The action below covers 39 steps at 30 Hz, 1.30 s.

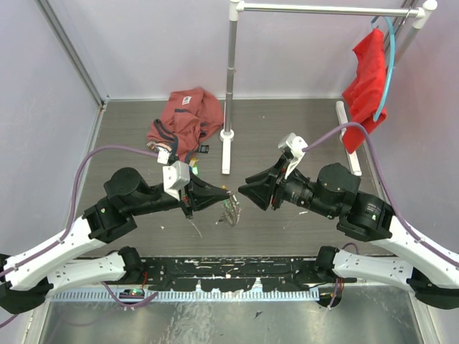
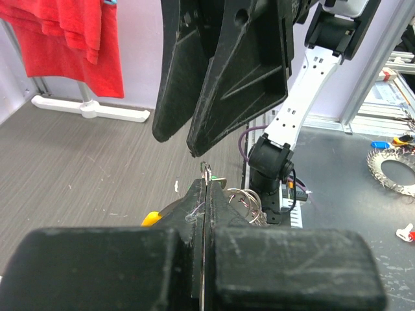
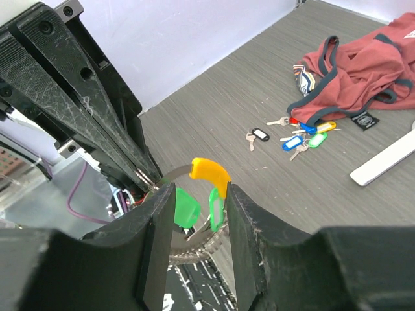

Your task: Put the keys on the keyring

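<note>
My left gripper (image 1: 222, 195) is shut on the thin metal keyring (image 1: 231, 208) and holds it above the table; its jaws (image 2: 205, 189) pinch the loop edge-on. The ring carries a curved yellow-orange tag (image 3: 209, 171), two green tags (image 3: 187, 207) and several silvery keys (image 2: 249, 202). My right gripper (image 1: 244, 192) faces it, open, with its fingertips just short of the tags; the yellow-orange tag touches neither finger. Loose tagged keys (image 3: 299, 135) in blue, green, yellow, black lie on the table by the garment, and show faintly in the top view (image 1: 192, 169).
A crumpled red garment (image 1: 185, 118) lies at the back left. A rack pole with a white base (image 1: 226, 147) stands behind the grippers. A red cloth (image 1: 366, 79) hangs from the rack at the right. A white foot bar (image 1: 348, 136) lies below it.
</note>
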Motion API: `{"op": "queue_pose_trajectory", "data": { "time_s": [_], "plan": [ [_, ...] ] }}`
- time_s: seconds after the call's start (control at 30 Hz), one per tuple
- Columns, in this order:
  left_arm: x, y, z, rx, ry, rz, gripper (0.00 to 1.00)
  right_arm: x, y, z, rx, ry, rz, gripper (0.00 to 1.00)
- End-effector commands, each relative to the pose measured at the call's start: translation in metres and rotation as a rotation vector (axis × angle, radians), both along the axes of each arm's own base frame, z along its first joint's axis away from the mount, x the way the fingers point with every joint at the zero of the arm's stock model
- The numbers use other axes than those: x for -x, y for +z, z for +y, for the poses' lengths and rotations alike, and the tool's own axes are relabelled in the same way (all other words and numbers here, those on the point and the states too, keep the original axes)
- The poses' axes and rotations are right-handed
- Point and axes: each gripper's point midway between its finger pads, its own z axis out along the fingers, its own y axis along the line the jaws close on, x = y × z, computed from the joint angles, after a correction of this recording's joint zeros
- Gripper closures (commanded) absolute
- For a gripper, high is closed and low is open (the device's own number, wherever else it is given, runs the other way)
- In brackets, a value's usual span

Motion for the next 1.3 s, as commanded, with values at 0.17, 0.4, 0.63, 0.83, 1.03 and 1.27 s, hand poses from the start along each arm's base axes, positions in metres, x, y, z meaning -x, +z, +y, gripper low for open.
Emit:
{"op": "queue_pose_trajectory", "data": {
  "time_s": [0.17,0.4,0.63,0.83,1.03,1.27],
  "plan": [
    [-0.004,0.012,0.008,0.051,0.046,-0.013,1.0,0.007,0.032,-0.001,-0.176,0.039,0.065,0.55],
    [-0.005,0.01,0.018,0.045,0.079,-0.008,1.0,-0.029,0.022,-0.025,-0.244,0.055,0.163,0.55],
    [-0.005,0.011,0.018,0.051,0.084,-0.005,1.0,-0.008,0.046,-0.028,-0.383,0.264,0.056,0.56],
    [-0.006,0.02,0.012,0.087,0.071,-0.001,1.0,0.003,0.048,-0.025,-0.386,0.344,0.033,0.63],
    [-0.004,0.029,0.002,0.127,0.036,0.008,1.0,0.007,0.034,-0.014,-0.321,0.372,0.038,0.59],
    [-0.004,0.035,-0.003,0.148,0.017,0.007,1.0,0.014,0.026,-0.005,-0.277,0.391,0.035,0.57]
  ]
}}
